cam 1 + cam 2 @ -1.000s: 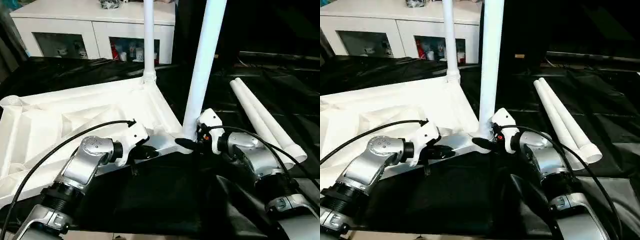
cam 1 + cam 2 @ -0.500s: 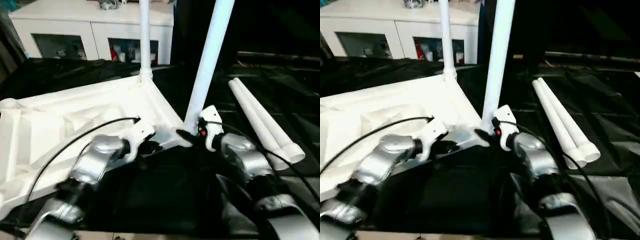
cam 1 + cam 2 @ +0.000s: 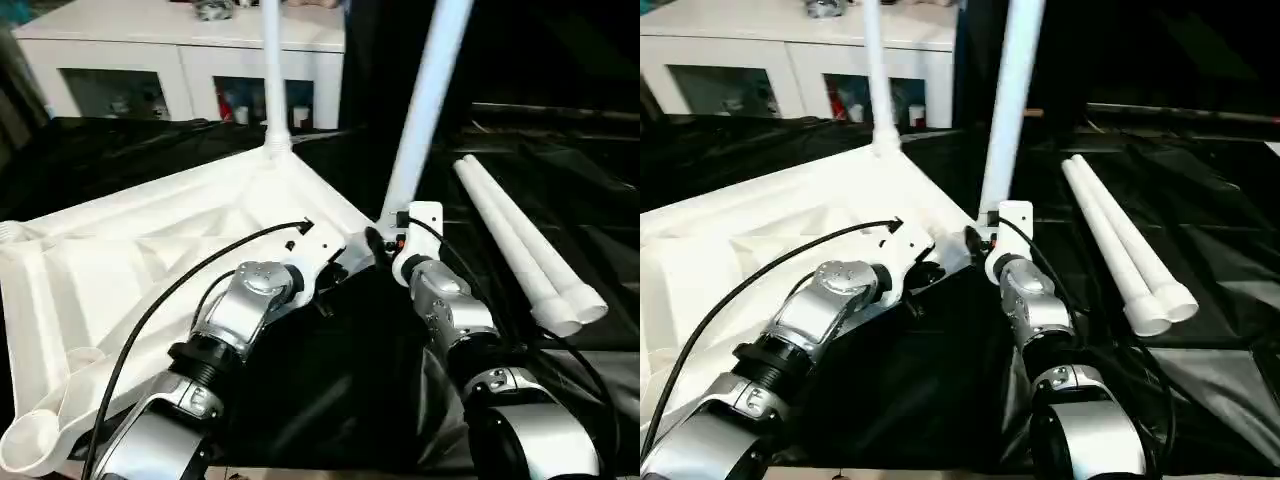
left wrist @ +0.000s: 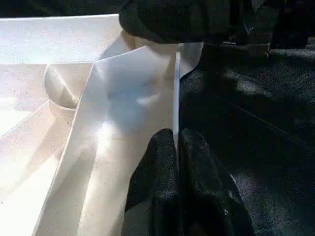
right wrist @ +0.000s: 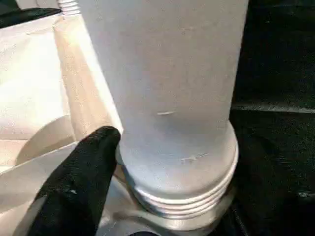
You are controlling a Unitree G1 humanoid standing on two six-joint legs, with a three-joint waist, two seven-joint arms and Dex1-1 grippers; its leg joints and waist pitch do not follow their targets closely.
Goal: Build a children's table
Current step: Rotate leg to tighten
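Your left gripper (image 4: pixel 175 147), jaws pinched on the upturned tabletop's (image 3: pixel 150 260) near rim, steadies it, but your right gripper (image 3: pixel 378 243), jaws spread around the tilted near-corner leg (image 3: pixel 425 110), may cross-thread it.

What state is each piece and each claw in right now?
Tabletop: upside down, ribbed side up.
Far leg: upright in its corner socket.
Near leg: in its socket, leaning.
Two spare legs: lying side by side.
Left claw: shut on the tabletop's edge.
Right claw: at the near leg's base.
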